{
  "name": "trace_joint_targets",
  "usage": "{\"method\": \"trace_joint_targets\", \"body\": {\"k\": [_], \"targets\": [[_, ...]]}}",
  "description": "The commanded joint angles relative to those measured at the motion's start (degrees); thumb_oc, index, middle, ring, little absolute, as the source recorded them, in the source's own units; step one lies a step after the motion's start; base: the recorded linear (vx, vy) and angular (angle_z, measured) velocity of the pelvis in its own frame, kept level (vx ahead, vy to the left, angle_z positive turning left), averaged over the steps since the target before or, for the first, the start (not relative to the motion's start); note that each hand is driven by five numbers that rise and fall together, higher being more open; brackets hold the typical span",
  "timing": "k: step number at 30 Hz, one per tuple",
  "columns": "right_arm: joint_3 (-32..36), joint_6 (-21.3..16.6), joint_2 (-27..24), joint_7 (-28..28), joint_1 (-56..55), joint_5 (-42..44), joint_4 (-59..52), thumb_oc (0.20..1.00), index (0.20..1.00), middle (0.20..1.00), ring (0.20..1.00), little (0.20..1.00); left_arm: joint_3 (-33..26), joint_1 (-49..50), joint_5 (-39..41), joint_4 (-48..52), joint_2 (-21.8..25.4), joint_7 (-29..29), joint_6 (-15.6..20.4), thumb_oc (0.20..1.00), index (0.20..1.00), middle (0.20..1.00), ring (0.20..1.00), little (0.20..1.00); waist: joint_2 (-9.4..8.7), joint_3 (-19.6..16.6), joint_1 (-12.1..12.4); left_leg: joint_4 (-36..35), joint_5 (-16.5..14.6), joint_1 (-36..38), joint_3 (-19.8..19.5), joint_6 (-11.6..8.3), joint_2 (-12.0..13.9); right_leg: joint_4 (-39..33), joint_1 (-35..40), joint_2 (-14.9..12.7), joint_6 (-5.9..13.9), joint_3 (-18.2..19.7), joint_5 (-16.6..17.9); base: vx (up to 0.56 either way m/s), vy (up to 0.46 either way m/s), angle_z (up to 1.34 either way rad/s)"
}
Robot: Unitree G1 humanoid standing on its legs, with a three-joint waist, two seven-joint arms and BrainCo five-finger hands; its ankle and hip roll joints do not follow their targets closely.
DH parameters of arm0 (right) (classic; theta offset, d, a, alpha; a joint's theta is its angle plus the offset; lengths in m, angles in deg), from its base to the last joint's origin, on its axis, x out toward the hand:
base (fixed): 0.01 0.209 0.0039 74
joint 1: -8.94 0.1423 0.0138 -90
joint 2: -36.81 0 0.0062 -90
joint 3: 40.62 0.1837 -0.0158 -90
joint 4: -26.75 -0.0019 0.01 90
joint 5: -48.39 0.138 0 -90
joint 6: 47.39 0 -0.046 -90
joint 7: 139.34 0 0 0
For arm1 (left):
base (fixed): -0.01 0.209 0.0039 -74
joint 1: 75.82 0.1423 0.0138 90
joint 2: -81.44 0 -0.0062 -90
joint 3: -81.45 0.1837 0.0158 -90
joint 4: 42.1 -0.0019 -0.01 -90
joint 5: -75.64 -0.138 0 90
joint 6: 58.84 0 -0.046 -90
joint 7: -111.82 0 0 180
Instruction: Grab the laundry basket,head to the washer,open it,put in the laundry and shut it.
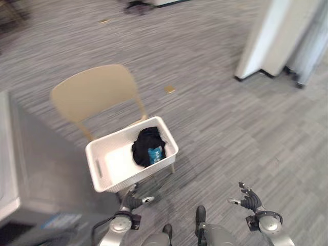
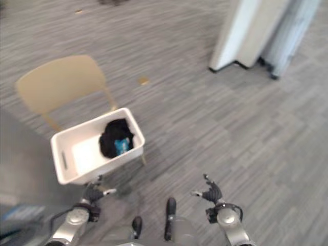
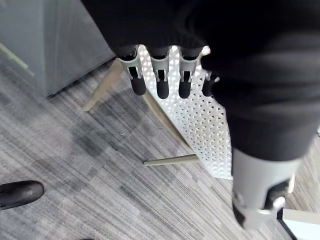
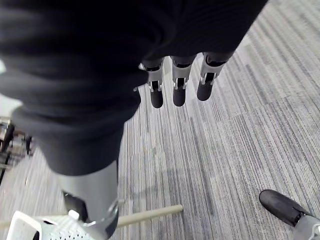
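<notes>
white basket (image 1: 110,165) (perforated), tan chair (image 1: 95,90), black laundry (image 1: 147,145)

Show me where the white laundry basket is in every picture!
Left eye view: laundry basket on the tan chair, left of centre.
Right eye view: basket at lower left.
Left wrist view: its perforated wall past the left hand.
Right wrist view: a corner at the edge.
Shared landmark: the chair.

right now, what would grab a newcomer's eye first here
A white laundry basket sits on the seat of a tan chair, dark clothes piled at its right end. The left hand hangs open just below the basket, and the right hand hangs open over the grey carpet.
</notes>
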Motion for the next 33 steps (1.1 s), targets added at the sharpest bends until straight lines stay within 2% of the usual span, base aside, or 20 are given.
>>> {"method": "trace_joint_targets", "body": {"k": [1, 2, 3, 4, 5, 7, 11, 13, 16, 19, 21, 22, 23, 24, 26, 27, 29, 30, 32, 33], "targets": [[2.57, -3.22, -3.01, -1.46, 2.14, 0.09, -4.96, 1.0, 1.0, 1.0, 1.0, 1.0, -2.09, -0.96, 1.54, 0.78, 1.79, -0.57, 1.95, 1.0, 1.0, 1.0, 1.0, 1.0, -0.3, 0.47, -0.57, 3.2, 0.99, -4.8, 6.91, -1.28, -0.56, -3.96, 7.8, -1.1, 2.75, -2.48, -5.95, 0.04, -0.06, 0.68], [3.07, -3.06, -3.47, -2.02, 1.9, -0.19, -5.91, 1.0, 1.0, 1.0, 1.0, 1.0, -2.5, -0.72, 1.41, 0.54, 1.66, -0.78, 1.76, 1.0, 1.0, 1.0, 1.0, 1.0, -0.14, 0.55, -0.68, 2.28, 1.63, -5.34, 10.84, -1.03, 1.69, -4.61, 9.06, -1.76, 2.47, -5.08, -6.77, 0.02, -0.015, 0.7], [3.07, -3.05, -3.47, -2.01, 1.89, -0.19, -5.93, 1.0, 1.0, 1.0, 1.0, 1.0, -2.51, -0.7, 1.41, 0.56, 1.66, -0.78, 1.75, 1.0, 1.0, 1.0, 1.0, 1.0, -0.16, 0.47, -0.73, 2.22, 1.69, -5.39, 10.81, -1.03, 1.66, -4.62, 9.01, -1.78, 2.47, -5.12, -6.76, 0.07, 0.003, 0.73], [3.3, -2.97, -3.85, -2.36, 1.92, -0.52, -6.38, 1.0, 1.0, 1.0, 1.0, 1.0, -2.91, -0.46, 1.03, 0.32, 1.79, -0.93, 1.7, 1.0, 1.0, 1.0, 1.0, 1.0, -0.15, 0.27, -0.49, 0.6, 3.22, -6.25, 13.36, -1.08, 3.21, -5.14, 9.98, -2.31, 2.44, -7.24, -7.22, 0.06, 0.017, 0.9], [3.28, -2.97, -3.85, -2.36, 1.89, -0.52, -6.38, 1.0, 1.0, 1.0, 1.0, 1.0, -2.91, -0.41, 1.03, 0.34, 1.79, -0.93, 1.69, 1.0, 1.0, 1.0, 1.0, 1.0, -0.14, 0.35, -0.56, 0.67, 3.08, -6.12, 13.29, -1.11, 3.21, -5.12, 10.16, -2.3, 2.45, -7.31, -7.33, 0.1, 0.041, 0.93], [3.64, -2.75, -4.27, -2.63, 1.91, -0.89, -6.71, 1.0, 1.0, 1.0, 1.0, 1.0, -3.39, -0.09, 0.4, 0.32, 2.08, -1.12, 1.6, 1.0, 1.0, 1.0, 1.0, 1.0, -0.15, 0.03, -0.32, -1.54, 5.19, -6.81, 14.85, -1.59, 4.21, -5.43, 11.02, -2.85, 2.55, -9.24, -7.85, 0.1, 0.067, 0.8], [4.13, -2.24, -4.69, -3.29, 1.92, -1.29, -6.55, 1.0, 1.0, 1.0, 1.0, 1.0, -4.72, 0.29, -0.04, -0.21, 2.19, -1.44, 1.36, 1.0, 1.0, 1.0, 1.0, 1.0, 0.02, -0.53, 0.38, -5.05, 9.02, -9.25, 19.49, -3.79, 7.78, -5.53, 14.87, -4.22, 3.03, -13.52, -11.07, 0.23, 0.135, 0.69], [4.09, -2.15, -4.78, -3.11, 1.95, -1.65, -6.65, 1.0, 1.0, 1.0, 1.0, 1.0, -5.08, 0.64, -0.04, -0.34, 2.27, -1.4, 1.32, 1.0, 1.0, 1.0, 1.0, 1.0, 0.19, -0.73, 0.56, -5.38, 9.41, -9.16, 19.75, -3.82, 8.22, -4.97, 15.57, -4.43, 3.09, -14.3, -11.57, 0.25, 0.206, 0.76], [4.16, -1.79, -4.18, -2.51, 1.64, -3.06, -6.91, 1.0, 1.0, 1.0, 1.0, 1.0, -5.93, 2.14, -0.9, -1.55, 2.2, -0.98, 0.93, 1.0, 1.0, 1.0, 1.0, 1.0, -0.1, -1.86, 1.01, -5.1, 8.66, -8.15, 19.7, -3.06, 7.25, -2.64, 17.55, -6.32, 3.67, -15.17, -12.95, 0.25, 0.206, 0.34], [3.11, -1.67, -4.18, -2.52, 3.08, -5.71, -8.26, 1.0, 1.0, 1.0, 1.0, 1.0, -6.84, 2.97, -1.36, -1.35, 3.87, -0.84, 0.69, 1.0, 1.0, 1.0, 1.0, 1.0, -1.24, -1.55, 2.38, -3.26, 5.64, -6.89, 19.07, -0.92, 5.53, 5.65, 15.66, -9.61, 4.53, -13.49, -12.49, 0.27, 0.252, 0.01], [2.87, -1.65, -4.4, -2.64, 3.58, -6.47, -8.98, 1.0, 1.0, 1.0, 1.0, 1.0, -6.99, 2.8, -1.42, -1.49, 4.26, -0.91, 0.55, 1.0, 1.0, 1.0, 1.0, 1.0, -1.43, -1.36, 2.46, -3.11, 4.91, -6.48, 18.85, -0.29, 5.15, 8.81, 14.18, -10.14, 4.78, -12.62, -12.27, 0.12, 0.118, 0.06], [2.06, -2.14, -5.35, -3.08, 4.71, -8.8, -11.04, 1.0, 1.0, 1.0, 1.0, 1.0, -7.38, 2.09, -1.73, -2.37, 4.91, -1.4, 0.77, 1.0, 1.0, 1.0, 1.0, 1.0, -1.52, -0.8, 2.26, -3.67, 3.73, -4.69, 18.04, 0.62, 4.33, 13.21, 10.64, -9.76, 5.18, -10.1, -11.28, 0.19, 0.15, 0.09], [1.83, -2.18, -6.1, -2.81, 4.81, -10.1, -12.23, 1.0, 1.0, 1.0, 1.0, 1.0, -7.4, 1.91, -1.58, -2.1, 5.1, -1.53, 0.84, 1.0, 1.0, 1.0, 1.0, 1.0, -1.4, -0.52, 1.68, -4.31, 3.36, -3.44, 17.15, 0.93, 3.91, 14.48, 8.69, -8.65, 4.96, -7.99, -11.08, 0.14, 0.105, 0.04], [1.83, -2.14, -6.12, -2.79, 4.78, -10.13, -12.3, 1.0, 1.0, 1.0, 1.0, 1.0, -7.42, 1.92, -1.58, -2.09, 5.07, -1.52, 0.83, 1.0, 1.0, 1.0, 1.0, 1.0, -1.4, -0.51, 1.72, -4.38, 3.34, -3.39, 17.21, 0.95, 3.89, 14.67, 8.58, -8.7, 4.98, -7.89, -11.17, 0.07, 0.043, -0.07], [0.23, -2.34, -9.08, -2.49, 6.63, -14.09, -14.88, 1.0, 1.0, 1.0, 1.0, 1.0, -7.48, 1.72, -1.54, -2.02, 5.22, -1.88, 1.56, 1.0, 1.0, 1.0, 1.0, 1.0, -0.69, 0.26, 0.95, -6.18, 4.29, -1.44, 16.05, 1.52, 3.59, 11.26, 4.71, -5.84, 4.24, -5.12, -9.85, 0.07, 0.011, 0.03], [0.22, -2.33, -9.1, -2.48, 6.64, -14.09, -14.89, 1.0, 1.0, 1.0, 1.0, 1.0, -7.49, 1.72, -1.55, -2.03, 5.2, -1.88, 1.56, 1.0, 1.0, 1.0, 1.0, 1.0, -0.66, 0.3, 0.91, -6.2, 4.29, -1.39, 16.02, 1.51, 3.59, 11.25, 4.77, -5.83, 4.23, -5.14, -9.86, 0.08, -0.021, 0.11], [-1.28, -2.54, -11.54, -2.42, 8.34, -16.73, -16.11, 1.0, 1.0, 1.0, 1.0, 1.0, -7.02, 1.2, -1.58, -2.51, 5.21, -1.77, 1.98, 1.0, 1.0, 1.0, 1.0, 1.0, -0.81, 0.94, 0.37, -6.67, 4.45, -0.67, 13.76, 1.53, 2.61, 8.07, 2.51, -3.81, 4.98, -1.4, -8.01, 0.1, -0.073, 0.29], [-2.74, -2.53, -13.8, -2.18, 9.5, -19.94, -16.56, 1.0, 1.0, 1.0, 1.0, 1.0, -6.33, 0.71, -2.24, -2.99, 5.6, -1.54, 2.37, 1.0, 1.0, 1.0, 1.0, 1.0, -1.39, 1.29, -0.13, -6.71, 3.89, -0.09, 12.0, 1.39, 1.71, 4.52, 2.32, -2.56, 5.43, 1.94, -7.15, 0.1, -0.088, 0.45], [-2.82, -2.65, -14.76, -1.65, 10.1, -21.02, -17.07, 1.0, 1.0, 1.0, 1.0, 1.0, -6.48, 0.88, -2.7, -2.78, 5.67, -1.35, 2.63, 1.0, 1.0, 1.0, 1.0, 1.0, -1.48, 1.32, -0.09, -6.29, 3.84, -0.31, 11.11, 1.39, 1.48, 3.82, 2.8, -2.54, 5.89, 2.95, -6.84, 0.08, -0.105, 0.86], [-5.37, -3.41, -16.93, -0.92, 12.17, -23.47, -16.85, 1.0, 1.0, 1.0, 1.0, 1.0, -6.01, 1.24, -3.81, -2.93, 5.64, -1.06, 3.16, 1.0, 1.0, 1.0, 1.0, 1.0, -2.01, 0.73, 0.53, -6.18, 3.56, -0.28, 10.18, 1.2, 0.8, 0.97, 4.66, -2.84, 5.31, 2.75, -6.06, 0.08, -0.114, 1.14]]}}
